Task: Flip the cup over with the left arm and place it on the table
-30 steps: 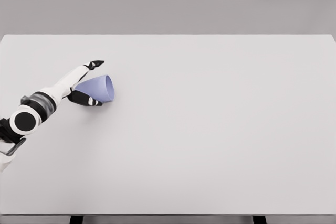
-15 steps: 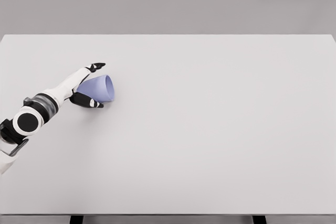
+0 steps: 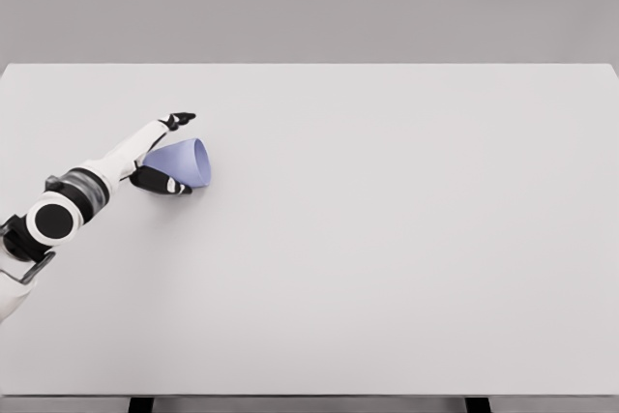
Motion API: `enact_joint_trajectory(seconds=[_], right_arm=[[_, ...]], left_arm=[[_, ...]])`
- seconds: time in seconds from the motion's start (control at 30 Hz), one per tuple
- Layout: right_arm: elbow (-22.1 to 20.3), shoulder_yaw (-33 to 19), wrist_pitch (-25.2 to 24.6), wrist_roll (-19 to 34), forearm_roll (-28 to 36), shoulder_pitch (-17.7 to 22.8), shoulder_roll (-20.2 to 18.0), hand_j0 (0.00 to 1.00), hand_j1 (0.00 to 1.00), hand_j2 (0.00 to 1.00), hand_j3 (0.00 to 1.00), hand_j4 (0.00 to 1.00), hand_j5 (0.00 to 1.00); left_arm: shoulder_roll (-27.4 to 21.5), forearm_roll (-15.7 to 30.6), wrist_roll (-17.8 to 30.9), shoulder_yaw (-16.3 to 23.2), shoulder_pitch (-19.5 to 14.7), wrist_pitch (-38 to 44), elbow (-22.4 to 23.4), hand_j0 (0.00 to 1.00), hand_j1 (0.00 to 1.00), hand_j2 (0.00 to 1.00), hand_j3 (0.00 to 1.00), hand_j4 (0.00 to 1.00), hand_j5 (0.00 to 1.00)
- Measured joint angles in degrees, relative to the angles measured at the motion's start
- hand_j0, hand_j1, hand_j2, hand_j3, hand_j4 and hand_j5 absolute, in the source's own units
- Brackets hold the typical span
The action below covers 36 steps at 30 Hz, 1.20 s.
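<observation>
My left hand (image 3: 164, 157) wraps the cup (image 3: 181, 162), fingers above and thumb below. The cup lies tilted on its side at the table's (image 3: 387, 239) left; flipping and placing remain.

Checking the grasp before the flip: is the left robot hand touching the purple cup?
Touching. In the head view the left robot hand wraps the cup, dark thumb lying against its lower side with no gap.

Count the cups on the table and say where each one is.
1. The cup lies on its side at the left of the table, mouth pointing right, with the left robot hand around it. Nothing could be hiding another.
</observation>
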<state>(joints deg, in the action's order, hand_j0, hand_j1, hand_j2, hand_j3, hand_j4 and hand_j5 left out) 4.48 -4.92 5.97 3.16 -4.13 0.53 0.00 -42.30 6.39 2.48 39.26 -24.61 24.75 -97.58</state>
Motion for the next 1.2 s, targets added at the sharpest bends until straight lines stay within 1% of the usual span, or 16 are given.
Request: enact_joint_trajectory(seconds=[0.07,0.1,0.17,0.2,0.23,0.8,0.83,0.87,1.2], right_arm=[[0.00,0.00,0.00,0.00,0.00,0.00,0.00,1.00,1.00,1.00,1.00,1.00,1.00],[0.00,0.00,0.00,0.00,0.00,0.00,0.00,1.00,1.00,1.00,1.00,1.00,1.00],[0.00,0.00,0.00,0.00,0.00,0.00,0.00,1.00,1.00,1.00,1.00,1.00,1.00],[0.00,0.00,0.00,0.00,0.00,0.00,0.00,1.00,1.00,1.00,1.00,1.00,1.00],[0.00,0.00,0.00,0.00,0.00,0.00,0.00,1.00,1.00,1.00,1.00,1.00,1.00],[0.00,-0.01,0.00,0.00,0.00,0.00,0.00,1.00,1.00,1.00,1.00,1.00,1.00],[0.00,0.00,0.00,0.00,0.00,0.00,0.00,1.00,1.00,1.00,1.00,1.00,1.00],[0.00,0.00,0.00,0.00,0.00,0.00,0.00,1.00,1.00,1.00,1.00,1.00,1.00],[0.00,0.00,0.00,0.00,0.00,0.00,0.00,1.00,1.00,1.00,1.00,1.00,1.00]], left_arm=[[0.10,-0.11,0.00,0.35,-0.35,0.34,-0.01,0.94,0.94,0.94,0.94,0.94,0.94],[0.14,-0.14,0.00,0.50,-0.35,0.46,-0.02,0.91,0.91,0.91,0.91,0.91,0.91],[0.19,-0.19,0.00,0.85,-0.44,0.61,-0.03,0.91,0.91,0.91,0.91,0.91,0.91],[0.21,-0.21,0.00,0.97,-0.44,0.65,-0.04,0.90,0.90,0.90,0.90,0.90,0.90],[0.22,-0.22,0.00,1.06,-0.44,0.69,-0.04,0.86,0.86,0.86,0.86,0.86,0.86],[-0.04,-0.16,-0.08,1.03,-0.35,0.79,-0.72,0.85,0.85,0.85,0.85,0.85,0.85],[-0.03,-0.16,-0.08,1.01,-0.35,0.78,-0.73,0.84,0.84,0.84,0.84,0.84,0.84],[-0.03,-0.16,-0.08,1.00,-0.35,0.78,-0.74,0.79,0.79,0.79,0.79,0.79,0.79],[0.06,-0.14,-0.12,0.82,-0.44,0.77,-0.80,0.79,0.79,0.79,0.79,0.79,0.79]])
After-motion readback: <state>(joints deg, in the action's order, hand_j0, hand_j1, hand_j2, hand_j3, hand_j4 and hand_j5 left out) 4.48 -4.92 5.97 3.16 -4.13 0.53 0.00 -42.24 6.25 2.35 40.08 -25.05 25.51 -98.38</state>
